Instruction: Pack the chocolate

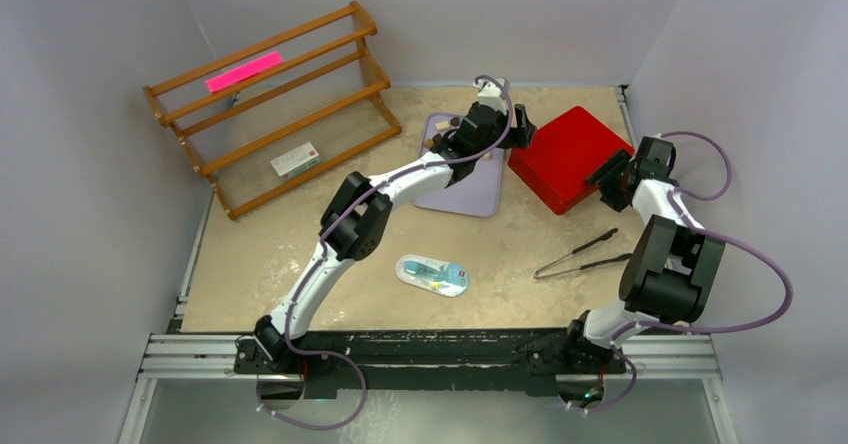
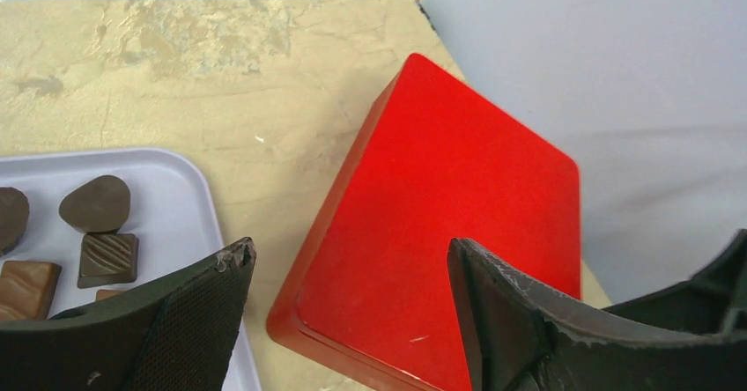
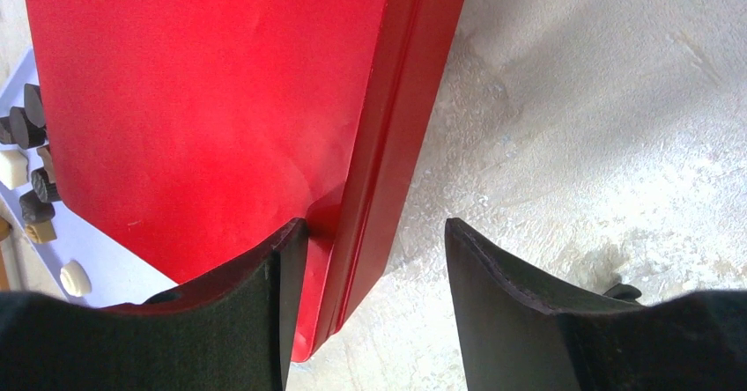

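Note:
Dark brown chocolate pieces (image 2: 97,204) and a ribbed square one (image 2: 107,257) lie on a lavender tray (image 2: 181,193). In the right wrist view more chocolate (image 3: 26,127), dark and cream, shows on the tray (image 3: 114,259) past the closed red box (image 3: 203,92). My left gripper (image 2: 352,254) hangs open above the near-left corner of the red box (image 2: 440,224), nothing between its fingers. My right gripper (image 3: 377,225) is open and straddles the box's right edge, its left finger (image 3: 264,303) over the lid. From above, the left gripper (image 1: 520,124) and right gripper (image 1: 610,179) flank the red box (image 1: 568,156).
Metal tongs (image 1: 585,254) lie on the table in front of the red box. An oval blue-and-white packet (image 1: 433,274) sits near the front middle. A wooden rack (image 1: 270,104) with a small box and a pink strip stands at the back left. White walls close in the sides.

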{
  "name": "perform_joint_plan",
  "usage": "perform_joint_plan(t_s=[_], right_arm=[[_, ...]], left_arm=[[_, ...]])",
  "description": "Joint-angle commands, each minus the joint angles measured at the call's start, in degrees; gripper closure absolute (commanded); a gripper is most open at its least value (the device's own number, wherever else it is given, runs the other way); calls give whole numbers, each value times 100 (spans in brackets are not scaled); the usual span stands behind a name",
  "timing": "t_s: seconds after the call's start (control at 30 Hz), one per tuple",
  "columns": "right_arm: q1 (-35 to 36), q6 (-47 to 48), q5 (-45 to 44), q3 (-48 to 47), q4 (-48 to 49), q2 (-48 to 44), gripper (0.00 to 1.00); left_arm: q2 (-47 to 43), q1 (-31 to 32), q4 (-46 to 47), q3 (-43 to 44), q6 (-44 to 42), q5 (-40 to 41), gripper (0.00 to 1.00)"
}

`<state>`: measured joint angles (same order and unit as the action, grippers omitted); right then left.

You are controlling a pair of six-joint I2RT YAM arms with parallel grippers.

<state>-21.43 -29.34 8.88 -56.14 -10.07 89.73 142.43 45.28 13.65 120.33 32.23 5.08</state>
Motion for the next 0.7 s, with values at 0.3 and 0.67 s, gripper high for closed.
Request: perform_joint_plan(t_s=[0.3,0.67], right_arm=[[-4,-24,42,221,107,370,54],[7,-132,132,687,400,376,86]], left_arm=[[852,95,56,775,13,-1006,54],[674,482,-222,558,-363,-816,58]])
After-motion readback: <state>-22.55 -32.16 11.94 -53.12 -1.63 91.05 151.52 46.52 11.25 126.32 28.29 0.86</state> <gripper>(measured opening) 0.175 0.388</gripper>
